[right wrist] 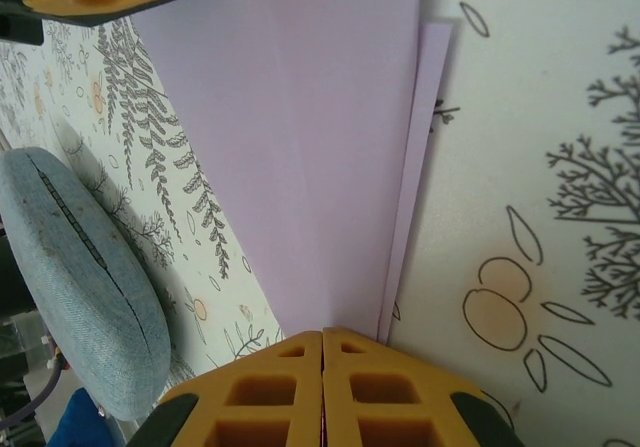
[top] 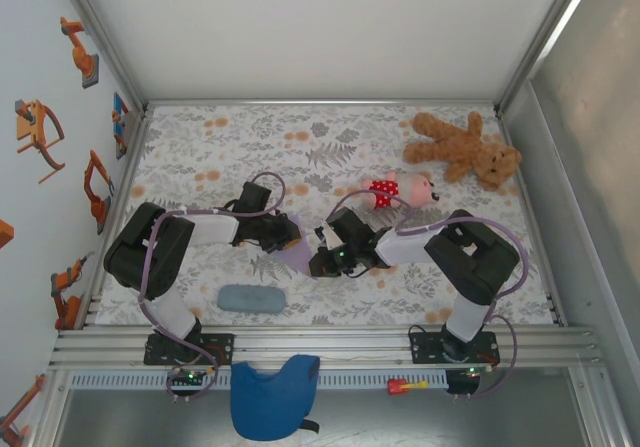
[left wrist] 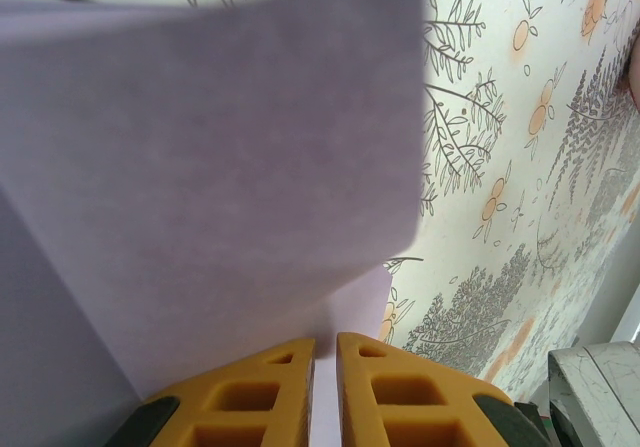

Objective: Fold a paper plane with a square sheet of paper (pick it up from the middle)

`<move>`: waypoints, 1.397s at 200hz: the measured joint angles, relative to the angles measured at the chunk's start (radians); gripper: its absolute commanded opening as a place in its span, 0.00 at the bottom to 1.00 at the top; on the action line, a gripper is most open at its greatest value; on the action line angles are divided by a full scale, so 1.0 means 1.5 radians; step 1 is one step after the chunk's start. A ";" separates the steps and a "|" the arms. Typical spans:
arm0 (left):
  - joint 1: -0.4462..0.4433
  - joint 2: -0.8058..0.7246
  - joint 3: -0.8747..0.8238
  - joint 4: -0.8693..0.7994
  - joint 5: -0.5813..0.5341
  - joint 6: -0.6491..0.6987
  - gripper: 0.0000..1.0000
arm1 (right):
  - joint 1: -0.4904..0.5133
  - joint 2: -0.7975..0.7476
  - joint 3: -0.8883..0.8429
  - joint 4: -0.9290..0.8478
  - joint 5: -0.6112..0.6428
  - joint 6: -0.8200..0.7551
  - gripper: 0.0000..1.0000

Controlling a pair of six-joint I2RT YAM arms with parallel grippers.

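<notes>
The square sheet of paper (top: 297,257) is pale lavender and lies between both grippers at mid-table, resting on the cloth. In the right wrist view the paper (right wrist: 320,147) is folded in layers and tapers like a paper plane's nose towards my right gripper (right wrist: 322,333), which is shut on its narrow end. A thin under-layer strip (right wrist: 415,167) shows along its right edge. In the left wrist view a raised flap of the sheet (left wrist: 220,157) fills the upper left, and my left gripper (left wrist: 325,342) is part open, with a layer between its yellow fingers (left wrist: 400,387). In the top view the left gripper (top: 285,235) and right gripper (top: 325,254) nearly meet.
A grey-blue oblong pad (top: 250,298) lies near the front, left of the paper, and shows as the pad (right wrist: 75,277) beside my right gripper. A brown teddy bear (top: 465,147) and a pink doll in red (top: 400,189) lie at the back right. A blue cloth (top: 272,395) hangs over the front rail.
</notes>
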 measured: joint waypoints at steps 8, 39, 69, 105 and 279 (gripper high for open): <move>0.000 0.000 0.000 0.000 0.000 0.000 0.16 | 0.000 -0.001 -0.002 0.000 -0.001 0.000 0.08; 0.001 0.000 0.000 0.000 0.002 0.000 0.15 | 0.000 -0.013 -0.011 -0.011 -0.001 0.000 0.08; 0.001 0.000 0.000 0.000 0.003 0.002 0.16 | 0.000 -0.024 -0.022 -0.021 -0.001 0.000 0.08; 0.001 0.000 0.000 0.000 0.004 0.002 0.16 | 0.000 -0.035 -0.032 -0.036 -0.008 0.000 0.08; 0.003 0.000 0.000 0.000 0.009 0.005 0.16 | 0.001 0.033 0.099 -0.062 0.065 -0.020 0.00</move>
